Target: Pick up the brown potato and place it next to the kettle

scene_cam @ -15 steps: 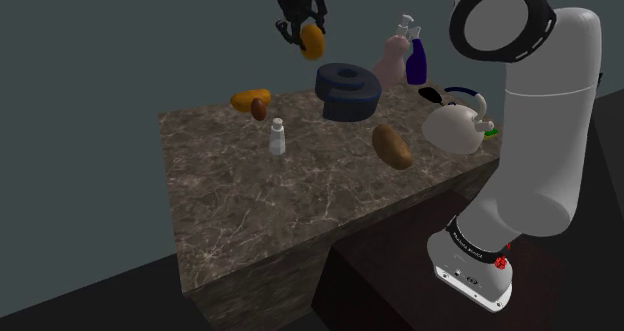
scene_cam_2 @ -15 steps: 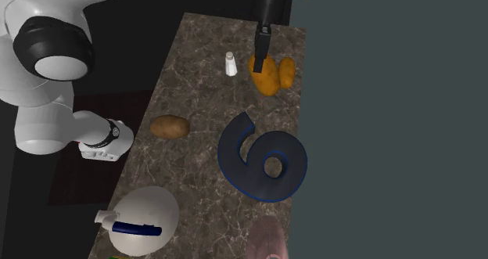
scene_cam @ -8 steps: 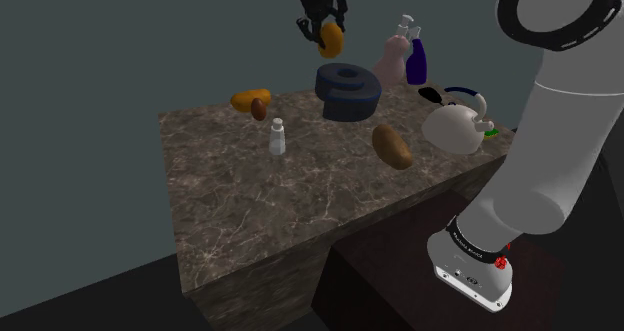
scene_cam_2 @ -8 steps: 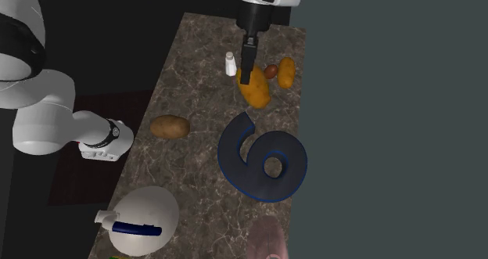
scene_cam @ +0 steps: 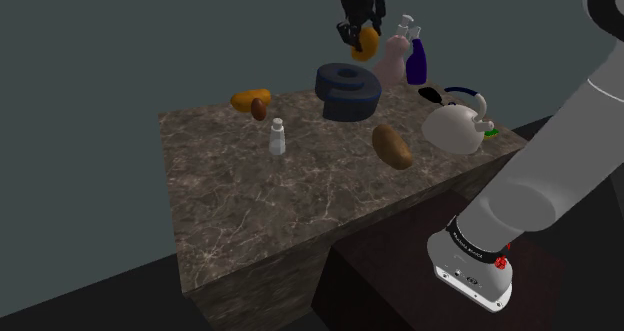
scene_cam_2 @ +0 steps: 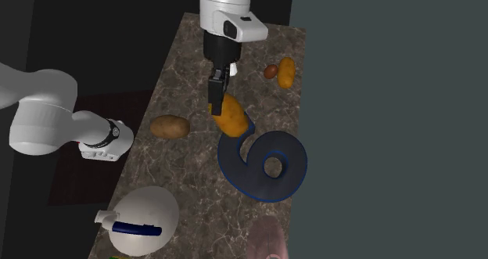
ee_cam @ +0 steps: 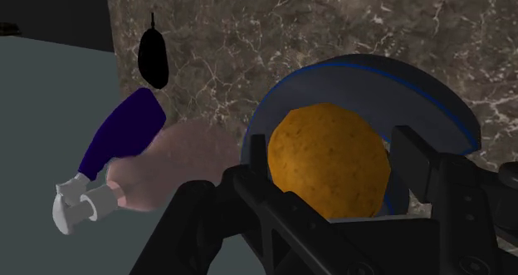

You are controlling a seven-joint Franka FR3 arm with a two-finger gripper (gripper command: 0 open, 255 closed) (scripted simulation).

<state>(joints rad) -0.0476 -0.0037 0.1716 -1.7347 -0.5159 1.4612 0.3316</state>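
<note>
Potato (scene_cam: 364, 43), orange-brown, rounded. Location: in the air, clasped between the two fingers of the hand (scene_cam: 358, 31), high above the far part of the table (scene_cam: 230, 199). In the second exterior view it hangs over the tip of the figure six.

Hand: closed on the potato, one finger pressing each side, as the wrist view shows.

Below the hand: dark blue figure six (scene_cam: 348, 89), lying flat.

Just to the shoulder view's right of the hand: pink bottle (scene_cam: 393, 59) with a pump top, and dark blue bottle (scene_cam: 417, 61), both upright.

Further right and nearer: white kettle (scene_cam: 455, 127), close to the table's right edge. A second, browner potato (scene_cam: 392, 146) lies near it.

Far left: orange lump (scene_cam: 248, 99) touching a small brown lump (scene_cam: 259, 108); a white shaker (scene_cam: 278, 136) stands nearer.

Risks, judged:
- The round skin gives the fingers little hold; a quick swing could let it slip onto the six.
- The way to the kettle runs close to the two bottles; a low pass may topple them.
- The ground beside the kettle is narrow and close to the edge; released too high, the potato may roll off.
- The browner potato on the table may be the one meant.
</note>
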